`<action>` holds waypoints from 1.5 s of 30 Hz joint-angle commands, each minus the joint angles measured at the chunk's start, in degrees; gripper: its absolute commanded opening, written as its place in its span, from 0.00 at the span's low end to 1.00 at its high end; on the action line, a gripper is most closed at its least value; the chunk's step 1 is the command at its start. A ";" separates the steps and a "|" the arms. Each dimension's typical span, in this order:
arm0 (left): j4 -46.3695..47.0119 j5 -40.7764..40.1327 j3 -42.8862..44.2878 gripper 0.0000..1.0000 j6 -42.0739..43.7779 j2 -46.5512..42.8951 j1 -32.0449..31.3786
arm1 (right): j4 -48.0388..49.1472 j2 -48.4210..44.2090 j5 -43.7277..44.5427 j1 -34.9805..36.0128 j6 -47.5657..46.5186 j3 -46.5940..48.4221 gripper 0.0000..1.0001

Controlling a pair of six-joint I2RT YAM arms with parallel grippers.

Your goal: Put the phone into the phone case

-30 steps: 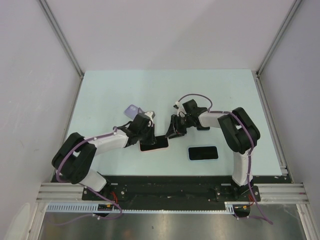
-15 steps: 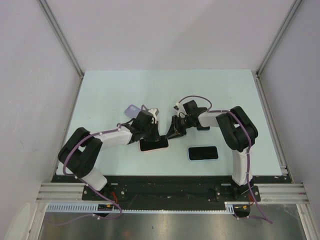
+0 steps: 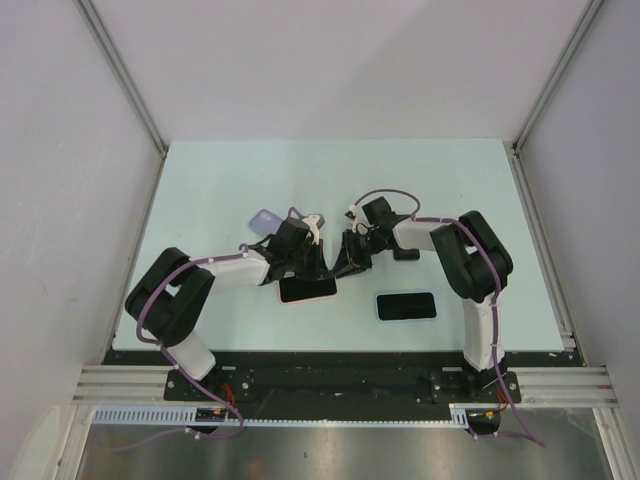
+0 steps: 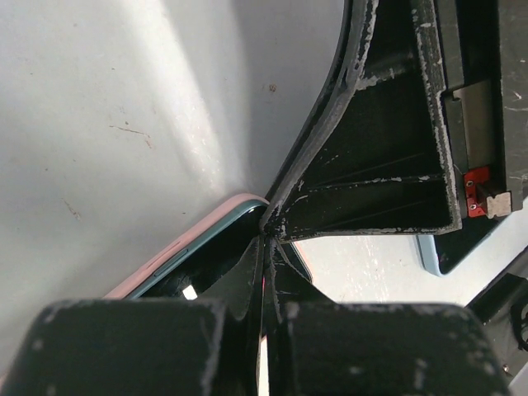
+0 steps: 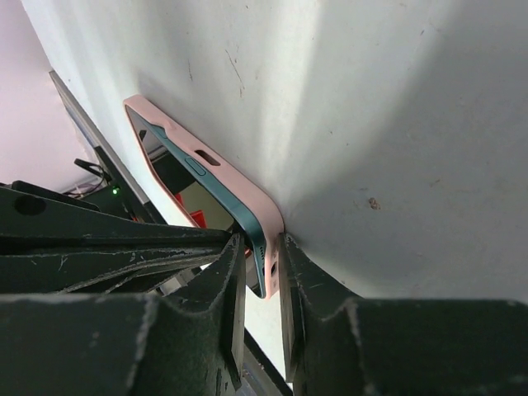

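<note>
My right gripper (image 5: 257,272) is closed narrow on the end of the pink phone case (image 5: 256,202). The teal-edged phone (image 5: 224,202) sits inside it, dark screen up. My left gripper (image 4: 266,247) is fully closed, with its tip at the phone's corner. The phone lies on the table (image 3: 220,180) between both arms.

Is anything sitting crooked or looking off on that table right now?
Yes. The phone seems not fully seated in the pink case: in the right wrist view its teal edge stands proud of the case rim near the corner that the right hand pinches.
</note>
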 commanded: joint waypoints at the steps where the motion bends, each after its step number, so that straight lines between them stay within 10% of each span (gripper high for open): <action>1: -8.79 -3.59 -3.59 0.00 2.54 5.08 0.17 | -5.79 7.27 18.15 3.35 -5.14 -0.40 0.08; 31: -8.88 -7.54 -3.68 0.02 2.01 -3.78 0.26 | -18.46 3.06 43.38 12.23 -12.26 7.07 0.04; 45: -8.53 -4.82 -6.92 0.70 2.19 -23.39 3.50 | -14.85 -10.74 34.33 12.41 -12.70 7.07 0.13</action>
